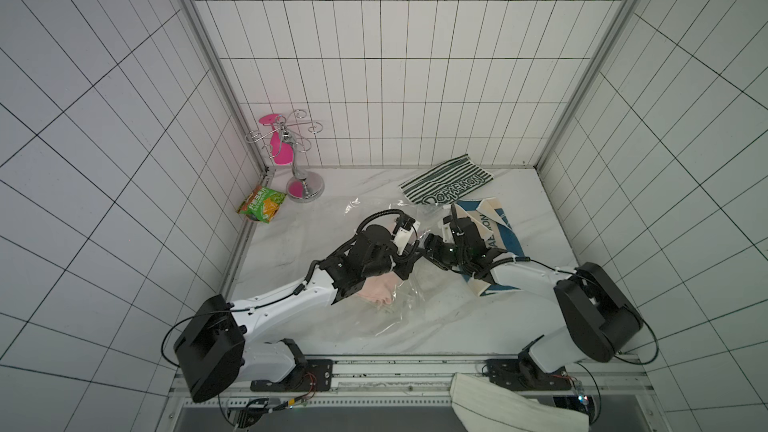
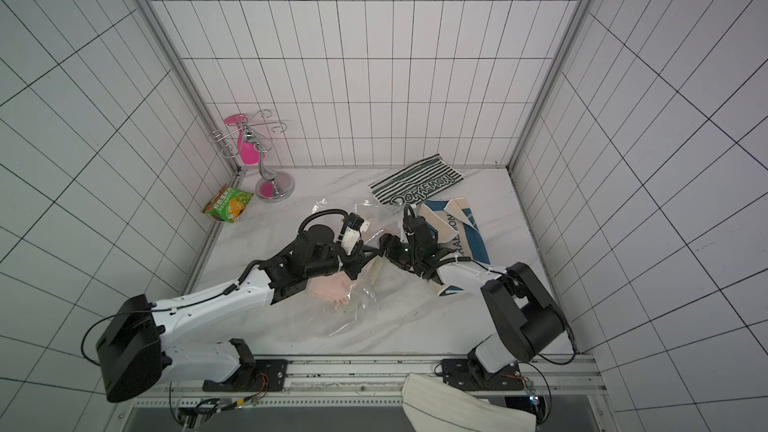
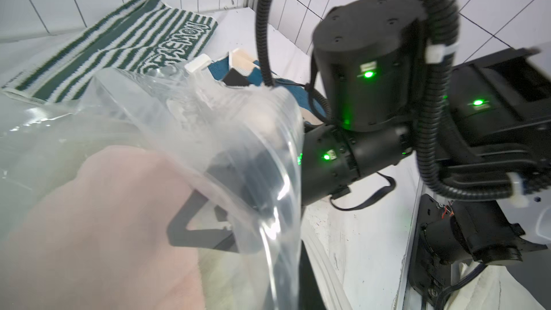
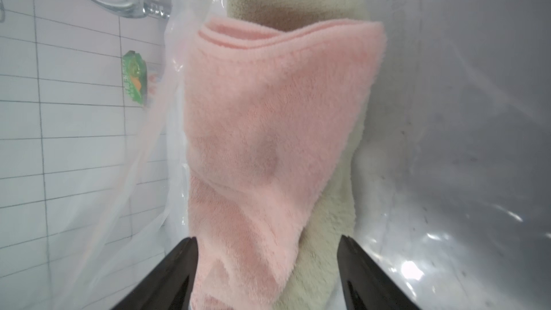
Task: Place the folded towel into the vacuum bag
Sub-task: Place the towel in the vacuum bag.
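Your right hand is inside the mouth of the vacuum bag. Its jaws are spread wide on either side of the folded towel, so the grip looks released and the step in hand is a clean exit. The pink towel, with a cream layer behind it, lies within the clear film on the desk, and in both top views its end shows beneath the left arm. Your left hand is closed and appears to pinch the bag's upper lip, lifting it. Hold that pinch high so the mouth does not sag onto the other arm. Draw the right hand straight back along the line it points, jaws wide, so the pads do not catch the pile and drag the towel out. Go slowly, because the film looks light and likely to cling. I cannot tell whether the towel's near end clears the zip strip, so check that before you let the lip go.
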You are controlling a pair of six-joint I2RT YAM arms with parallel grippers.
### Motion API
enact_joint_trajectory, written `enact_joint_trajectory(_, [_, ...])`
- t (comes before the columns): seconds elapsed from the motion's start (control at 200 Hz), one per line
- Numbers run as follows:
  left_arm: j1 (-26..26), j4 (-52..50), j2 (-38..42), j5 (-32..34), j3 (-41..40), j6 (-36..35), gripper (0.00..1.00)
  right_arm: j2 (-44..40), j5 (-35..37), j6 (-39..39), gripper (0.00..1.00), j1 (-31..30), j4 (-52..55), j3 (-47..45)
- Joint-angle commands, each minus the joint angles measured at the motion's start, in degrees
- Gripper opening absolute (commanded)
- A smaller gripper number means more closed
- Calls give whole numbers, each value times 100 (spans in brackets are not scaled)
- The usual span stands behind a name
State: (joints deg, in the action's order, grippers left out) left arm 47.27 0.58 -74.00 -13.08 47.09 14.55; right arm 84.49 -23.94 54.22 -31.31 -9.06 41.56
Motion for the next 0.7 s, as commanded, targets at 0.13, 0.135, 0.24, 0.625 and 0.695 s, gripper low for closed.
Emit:
enact_joint_trajectory(0.13, [-165,-60,97,552,9,110,0,-1030,-78,-983,83,249,3274,462])
enact_joint_trajectory(0.135, [-165,-63,101,561,10,110,0,-1039,-72,-1001,83,257,3316,477])
enact_joint_trajectory(0.24, [-166,-149,123,625,54,129,0,-1345,125,-1191,82,433,4159,667])
enact_joint_trajectory(0.625, [-200,-215,349,644,72,150,0,-1705,1355,-1510,80,2088,5919,1422])
enact_joint_trajectory(0.695, [-200,-195,344,613,55,163,0,-1498,1580,-1569,81,2404,5960,1454])
